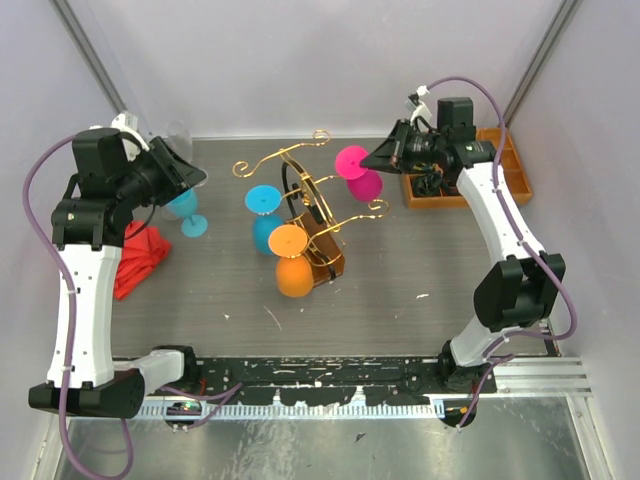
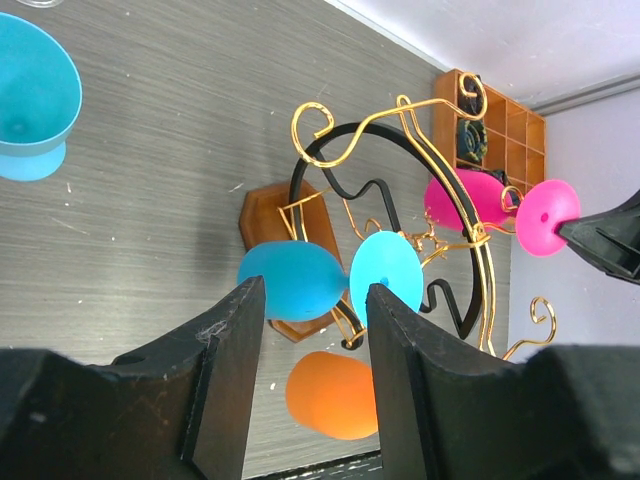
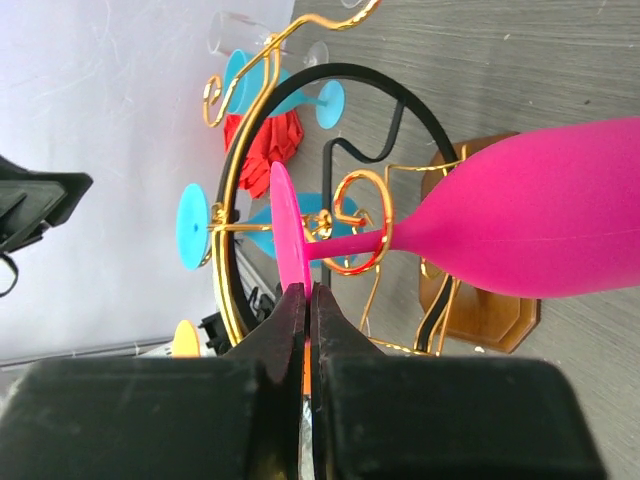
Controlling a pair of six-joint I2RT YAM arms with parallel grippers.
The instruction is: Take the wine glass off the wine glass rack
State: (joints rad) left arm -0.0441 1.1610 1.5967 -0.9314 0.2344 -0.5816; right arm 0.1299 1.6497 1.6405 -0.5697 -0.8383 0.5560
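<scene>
Robotics lab test cell, grey wood-grain counter (image 1: 420, 290) stood boxed in by plain pale wall panels (image 1: 300, 60), left arm (image 1: 80, 290) and right arm (image 1: 505, 230) were bolted to a scuffed black mounting rail (image 1: 320, 375) at its near edge, purple cables (image 1: 40, 200) looped along them.

Left gripper (image 2: 312, 300): jaws apart, nothing between them. Beyond the gap stands the rack (image 2: 478, 238) on its wooden base. Blue glass (image 2: 290, 280) and pink glass (image 2: 470, 200) hang sideways, orange glass (image 2: 335, 395) below. Right gripper (image 2: 575, 235) tip meets the pink foot. Second blue glass (image 2: 30, 90) top left. Tray (image 2: 500, 120) behind.
</scene>
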